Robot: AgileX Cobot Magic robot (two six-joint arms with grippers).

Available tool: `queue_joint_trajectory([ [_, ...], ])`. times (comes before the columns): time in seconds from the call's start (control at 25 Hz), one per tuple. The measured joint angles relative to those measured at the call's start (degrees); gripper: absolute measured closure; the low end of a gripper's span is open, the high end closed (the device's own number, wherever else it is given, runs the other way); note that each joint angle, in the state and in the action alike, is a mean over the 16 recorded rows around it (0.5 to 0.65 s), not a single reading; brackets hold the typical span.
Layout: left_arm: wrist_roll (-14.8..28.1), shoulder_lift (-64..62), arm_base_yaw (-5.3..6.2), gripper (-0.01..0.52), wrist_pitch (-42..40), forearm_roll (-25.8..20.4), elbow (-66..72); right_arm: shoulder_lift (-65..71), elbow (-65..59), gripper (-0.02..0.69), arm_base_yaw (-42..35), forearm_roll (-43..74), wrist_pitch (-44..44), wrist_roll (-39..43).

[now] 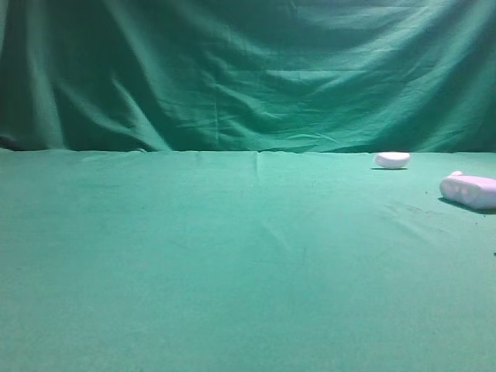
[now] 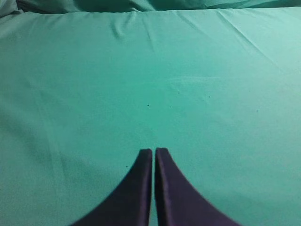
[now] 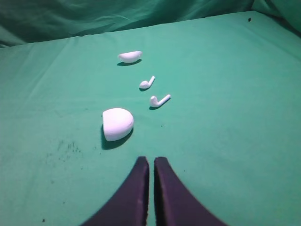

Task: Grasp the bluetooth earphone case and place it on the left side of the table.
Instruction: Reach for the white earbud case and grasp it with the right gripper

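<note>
The bluetooth earphone case (image 1: 469, 190) is a smooth white, faintly lilac rounded shape lying on the green table (image 1: 232, 256) at the far right edge of the exterior view. The right wrist view has the case (image 3: 117, 123) a short way ahead and to the left of my right gripper (image 3: 151, 159), which is shut and empty above the cloth. My left gripper (image 2: 153, 149) is shut too, with nothing in it, over bare green cloth (image 2: 150, 70). Neither gripper appears in the exterior view.
A smaller white half-dome piece (image 1: 391, 160) lies farther back on the right, also visible as a lump (image 3: 130, 56) beyond the case. Two small white earbuds (image 3: 147, 83) (image 3: 159, 100) lie between lump and case. A green draped backdrop (image 1: 248, 70) rises behind the table.
</note>
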State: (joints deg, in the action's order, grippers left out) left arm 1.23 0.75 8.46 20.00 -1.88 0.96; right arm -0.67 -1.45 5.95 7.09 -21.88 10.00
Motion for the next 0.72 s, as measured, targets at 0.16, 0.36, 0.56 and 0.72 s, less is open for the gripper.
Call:
queue_joint_trajectory([
  [0.16, 0.0, 0.0, 0.0, 0.514, 0.0, 0.0, 0.0, 0.0, 0.0, 0.665, 0.0, 0.0, 0.0, 0.0],
  [0.36, 0.0, 0.0, 0.0, 0.514, 0.0, 0.0, 0.0, 0.0, 0.0, 0.665, 0.0, 0.0, 0.0, 0.0],
  [0.56, 0.0, 0.0, 0.0, 0.514, 0.0, 0.0, 0.0, 0.0, 0.0, 0.665, 0.0, 1.6, 0.3, 0.0],
  [0.72, 0.0, 0.0, 0.0, 0.514, 0.0, 0.0, 0.0, 0.0, -0.1, 0.665, 0.0, 4.5, 3.1, 0.1],
])
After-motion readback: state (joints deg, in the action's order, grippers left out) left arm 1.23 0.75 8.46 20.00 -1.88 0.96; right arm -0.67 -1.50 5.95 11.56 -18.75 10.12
